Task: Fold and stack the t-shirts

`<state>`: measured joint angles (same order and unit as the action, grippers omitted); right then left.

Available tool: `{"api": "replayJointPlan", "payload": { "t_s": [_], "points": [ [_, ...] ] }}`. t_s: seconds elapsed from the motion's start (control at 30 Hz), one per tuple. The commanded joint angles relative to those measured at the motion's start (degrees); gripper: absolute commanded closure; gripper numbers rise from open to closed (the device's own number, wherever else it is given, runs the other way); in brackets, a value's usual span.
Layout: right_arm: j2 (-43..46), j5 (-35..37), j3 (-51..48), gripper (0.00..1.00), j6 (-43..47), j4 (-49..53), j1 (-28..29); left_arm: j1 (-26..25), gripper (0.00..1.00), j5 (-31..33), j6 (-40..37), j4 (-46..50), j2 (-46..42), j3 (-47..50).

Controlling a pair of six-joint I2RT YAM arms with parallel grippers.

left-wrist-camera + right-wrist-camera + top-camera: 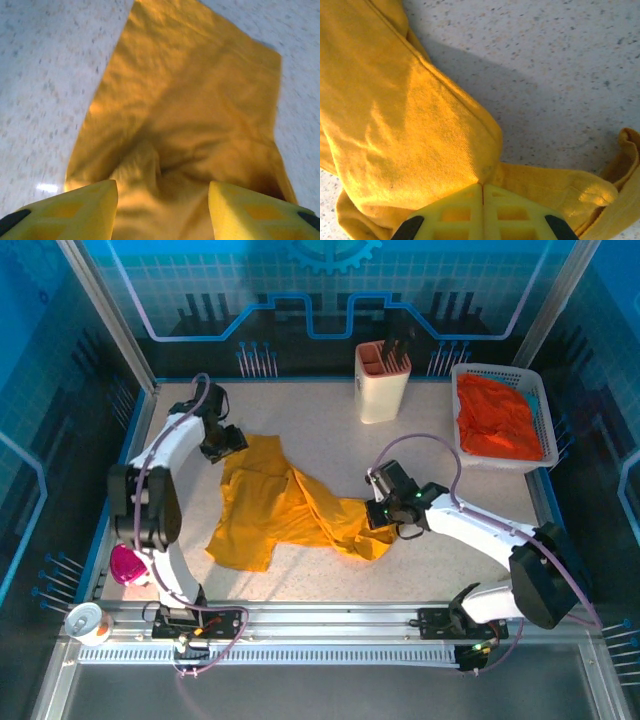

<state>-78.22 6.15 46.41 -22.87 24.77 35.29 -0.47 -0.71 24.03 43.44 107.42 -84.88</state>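
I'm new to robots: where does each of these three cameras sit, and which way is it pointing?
Top external: above and behind, looking down on the table; both arms show.
Left wrist: on the left arm, looking past the open left pincer at the yellow t-shirt.
Right wrist: looking along the right pincer, shut on that shirt's edge.
Shared: all three see the yellow t-shirt.

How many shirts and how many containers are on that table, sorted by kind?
T-shirts: 2 (yellow t-shirt spread on the table, orange t-shirt in the basket)
Baskets: 1 (white basket)
Utensil holders: 1 (cream holder)
Total: 4
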Motion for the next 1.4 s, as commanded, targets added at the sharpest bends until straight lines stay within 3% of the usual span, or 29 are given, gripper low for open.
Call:
{"api": "replayJointPlan", "payload": {
  "t_s": [0.0,0.03,0.1,0.2,0.27,0.53,0.6,0.67,0.83,1.03,1.1,1.27,1.37],
  "points": [
    [0.8,0.03,1.49,0.9,0.96,0.19,-2.46,0.29,0.47,0.65,0.99,0.4,6.35,-5.23],
    [0.45,0.12,2.18,0.83,1.03,1.24,-3.06,0.21,0.47,0.5,1.09,0.5,7.75,-6.17],
    [0.94,1.65,3.04,0.8,0.81,3.34,-3.98,0.21,0.47,0.7,1.19,0.14,9.15,-6.61],
    [3.39,2.85,2.17,0.36,-1.15,4.98,-6.57,0.21,0.47,1.58,1.03,-0.46,10.11,-6.42],
    [4.34,0.87,1.19,0.28,-2.3,5.96,-9.49,0.21,0.47,1.97,0.69,0.08,11.15,-7.16],
    [0.67,-3.77,-1.18,0.36,-2.83,4.55,-16.6,0.21,0.49,2.59,-0.19,0.1,12.95,-6.92],
    [-1.78,-4.17,-1.36,0.42,-4.07,3.96,-17.68,0.21,0.49,2.53,-0.25,-0.48,12.82,-5.88],
    [-4.07,-4.13,-1.36,0.57,-6.11,4.13,-19.11,0.21,0.49,2.73,-0.47,-0.64,12.68,-5.16],
    [-6.04,-3.03,-3.16,0.81,-8.44,4.45,-21.61,0.21,0.49,2.62,-0.64,-0.99,12.73,-4.38],
    [0.43,1.16,-8.11,0.91,-12.23,6.74,-23.74,0.21,0.49,2.44,-0.83,-0.99,12.33,-4.31],
    [4.08,0.89,-10.09,0.9,-13.75,6.69,-23.73,0.21,0.49,2.27,-0.76,-0.99,12.23,-4.25],
    [11.61,-5.27,-12.26,0.51,-11.58,3.1,-23.82,0.21,0.49,1.59,-0.57,-1.6,12.24,-3.98],
    [10.73,-9.93,-9.99,0.44,-7.45,1.16,-23.75,0.22,0.51,1.27,-0.56,-1.73,12.89,-4.07]
  ]
}}
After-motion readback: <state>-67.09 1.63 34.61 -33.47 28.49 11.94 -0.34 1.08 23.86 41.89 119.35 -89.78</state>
